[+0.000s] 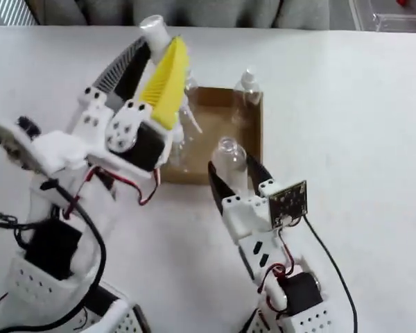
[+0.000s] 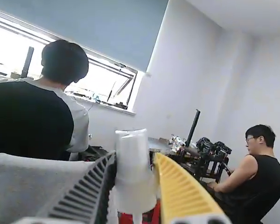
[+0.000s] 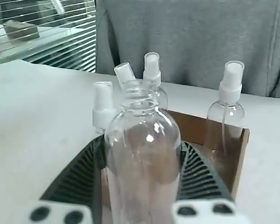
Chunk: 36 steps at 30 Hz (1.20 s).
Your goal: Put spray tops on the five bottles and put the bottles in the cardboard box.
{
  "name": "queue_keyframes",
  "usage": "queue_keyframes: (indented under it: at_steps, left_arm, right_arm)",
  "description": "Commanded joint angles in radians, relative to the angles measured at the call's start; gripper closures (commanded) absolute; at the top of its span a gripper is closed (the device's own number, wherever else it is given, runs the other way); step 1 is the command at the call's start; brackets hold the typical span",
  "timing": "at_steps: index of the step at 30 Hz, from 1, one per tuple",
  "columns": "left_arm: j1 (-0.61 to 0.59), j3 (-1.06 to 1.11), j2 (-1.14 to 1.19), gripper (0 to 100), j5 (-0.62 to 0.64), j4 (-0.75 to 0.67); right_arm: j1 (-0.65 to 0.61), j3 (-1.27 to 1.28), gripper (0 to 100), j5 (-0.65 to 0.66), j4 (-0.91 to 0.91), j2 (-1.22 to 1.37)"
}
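My left gripper [image 1: 159, 40] is raised over the left part of the cardboard box [image 1: 211, 142], its black and yellow fingers shut on a white spray top [image 1: 153, 29]. In the left wrist view the spray top [image 2: 133, 140] stands upright in that gripper [image 2: 134, 159]. At the box's near edge my right gripper [image 1: 231, 166] is shut on a clear bottle [image 1: 227, 149] with a bare, open neck. The right wrist view has this bottle [image 3: 142, 177] upright in the gripper [image 3: 143, 144]. Behind it, several bottles with spray tops [image 3: 228, 100] stand in the box [image 3: 238, 154].
Red and black cables [image 1: 90, 229] trail from the arms' bases at the table's near side. A clear plastic container [image 1: 395, 17] sits at the far right corner. Bare white tabletop [image 1: 347, 125] lies to the right of the box.
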Motion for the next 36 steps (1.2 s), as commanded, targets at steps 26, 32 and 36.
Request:
queue_keyframes:
  at_steps: [26, 32, 36]
  left_arm:
    - [0.012, -0.098, 0.177, 98, 0.077, -0.052]
    - [0.015, -0.132, 0.177, 98, 0.078, -0.049]
    - [0.021, -0.114, 0.18, 98, 0.083, -0.055]
  right_arm:
    - [-0.005, 0.0, 98.3, 0.011, -0.035, -0.008]
    - [-0.005, 0.0, 98.3, 0.011, -0.036, -0.008]
    - [-0.005, 0.0, 98.3, 0.011, -0.036, -0.008]
